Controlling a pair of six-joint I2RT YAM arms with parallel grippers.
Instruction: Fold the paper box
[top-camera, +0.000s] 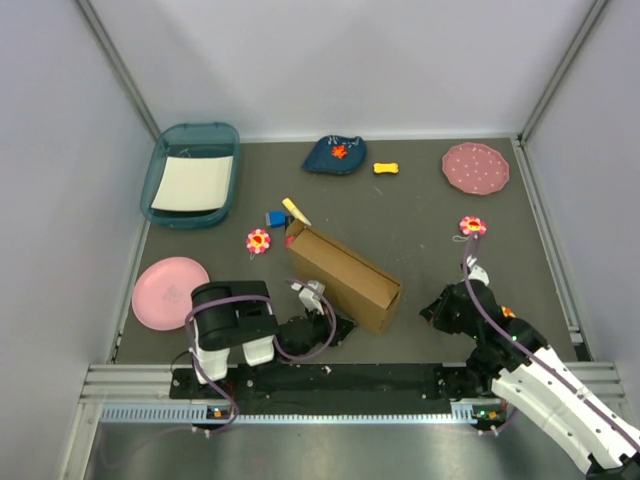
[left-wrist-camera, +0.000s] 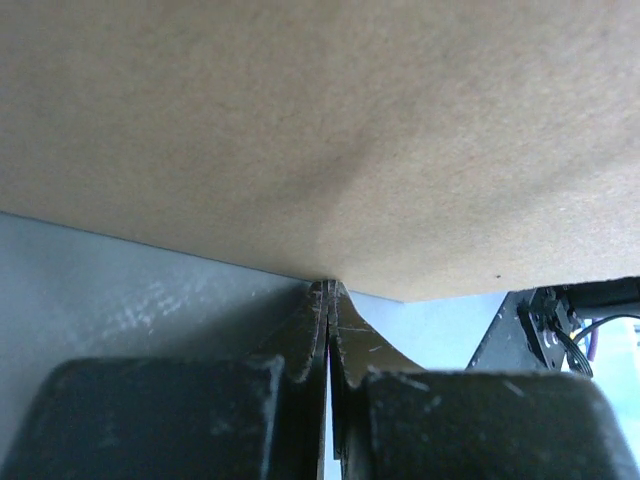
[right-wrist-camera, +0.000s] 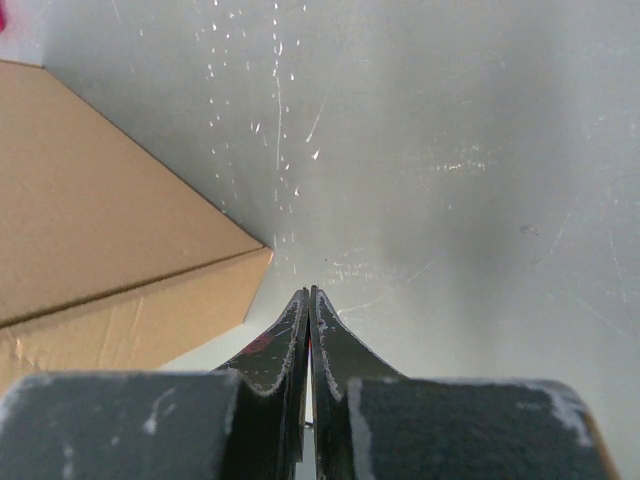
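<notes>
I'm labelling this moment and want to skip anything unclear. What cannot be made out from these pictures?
- Box, left wrist view: it fills the frame and its edges are cut off. Whether the shut left gripper touches it is unclear.
- Box's far side, top view: hidden by the box itself.
- Blue and yellow bits, top view: too small to identify.
- Right arm, top view: cut off at the bottom-right corner.

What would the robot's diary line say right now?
paper box: looks closed | left pincer: shut, tips at box | right pincer: shut, empty, beside box
</notes>
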